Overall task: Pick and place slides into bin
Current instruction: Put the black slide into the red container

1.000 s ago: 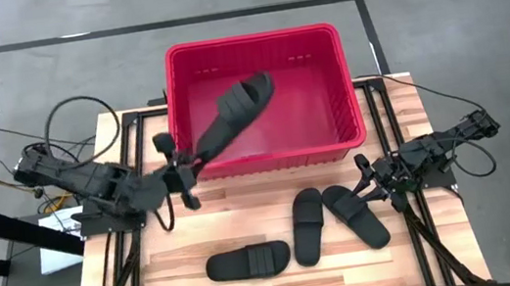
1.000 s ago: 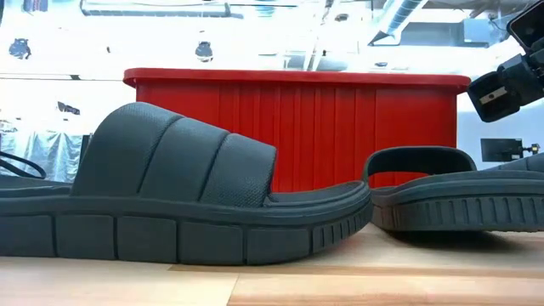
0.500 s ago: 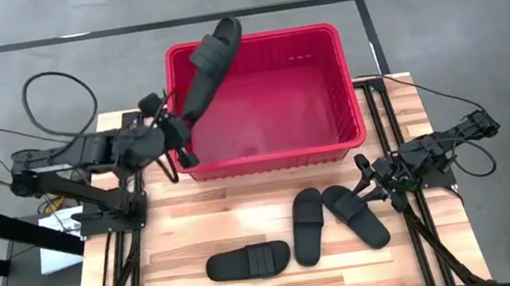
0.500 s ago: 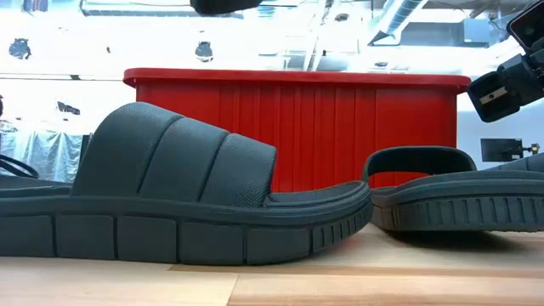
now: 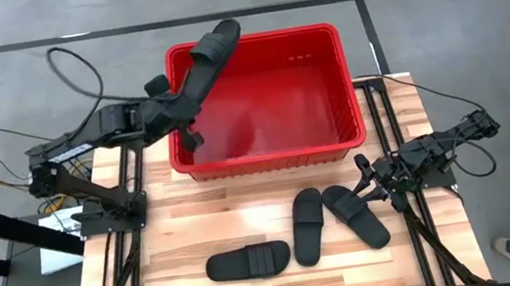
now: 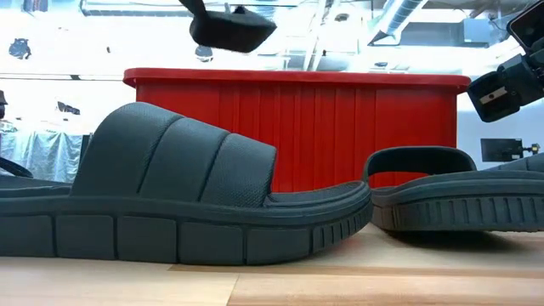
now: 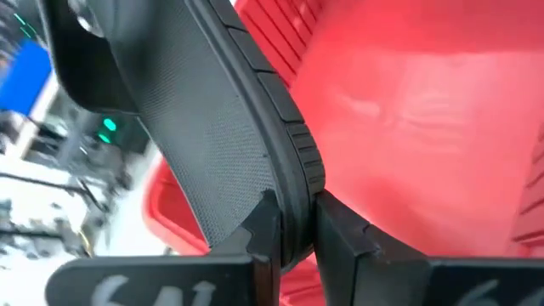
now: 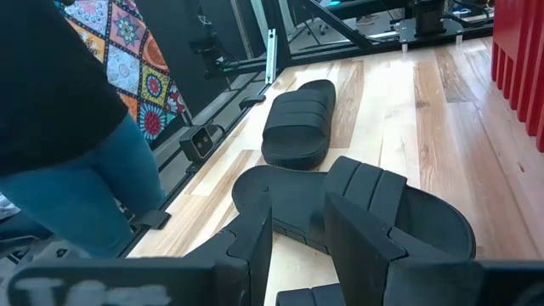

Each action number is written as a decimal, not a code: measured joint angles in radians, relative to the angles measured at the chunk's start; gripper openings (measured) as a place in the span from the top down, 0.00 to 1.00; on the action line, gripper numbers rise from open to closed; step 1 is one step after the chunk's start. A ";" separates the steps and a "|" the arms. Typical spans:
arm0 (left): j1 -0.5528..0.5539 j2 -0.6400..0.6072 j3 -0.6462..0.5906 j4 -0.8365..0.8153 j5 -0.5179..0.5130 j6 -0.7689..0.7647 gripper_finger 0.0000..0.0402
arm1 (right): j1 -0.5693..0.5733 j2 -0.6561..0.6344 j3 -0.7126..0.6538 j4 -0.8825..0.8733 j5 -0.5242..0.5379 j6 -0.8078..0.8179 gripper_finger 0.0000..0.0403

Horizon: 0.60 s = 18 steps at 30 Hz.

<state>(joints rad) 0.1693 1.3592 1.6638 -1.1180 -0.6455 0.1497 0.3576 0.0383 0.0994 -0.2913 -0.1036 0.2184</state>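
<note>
My left gripper [image 5: 183, 121] is shut on one black slide [image 5: 205, 59], held above the far left corner of the red bin [image 5: 350, 81]. Part of the gripper shows at the top of the low view [image 6: 229, 27]. Three more slides lie flat on their soles on the table in front of the bin: one near the front edge [image 5: 248, 260], one in the middle [image 5: 307, 225] and one to its right [image 5: 355, 215]. My right gripper [image 5: 369, 185] is open and empty, just right of that last slide [image 8: 374, 212]. My left gripper pinches the slide's sole at the end away from the strap [image 7: 293, 223], one finger on the footbed and one on the underside. The fingers come from the table's left, along the sole. The slide is lifted clear and slants up over the bin's left wall.
The bin's red floor [image 5: 279, 100] shows bare. Bare wood lies left of the front slide [image 5: 143, 266]. A person in blue trousers [image 8: 76, 170] stands past the table's right side. Cables [image 5: 68, 69] loop behind the left arm.
My left gripper has gone toward the table's far edge along the bin's left wall, still shut on the slide. The slide's strap end has swung from over the bin's middle to its far left corner. In the last half second it has dropped a little.
</note>
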 joint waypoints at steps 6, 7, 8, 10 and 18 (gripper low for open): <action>0.033 0.119 0.098 -0.122 0.064 -0.128 0.92 | 0.000 0.000 0.000 0.000 0.000 0.000 0.75; 0.034 0.137 0.110 -0.142 0.066 -0.146 0.92 | 0.000 0.000 0.000 0.000 0.000 0.000 0.75; 0.034 0.154 0.121 -0.161 0.066 -0.166 0.92 | 0.000 0.000 0.000 0.000 0.000 0.000 0.75; 0.035 0.186 0.141 -0.205 0.066 -0.207 0.92 | 0.000 0.000 0.000 0.000 0.000 0.000 0.75; 0.035 0.275 0.162 -0.307 0.066 -0.313 0.92 | 0.000 0.000 0.000 0.000 0.000 0.000 0.75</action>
<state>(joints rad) 0.2039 1.6338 1.8256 -1.4252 -0.5797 -0.1635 0.3576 0.0383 0.0994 -0.2913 -0.1036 0.2184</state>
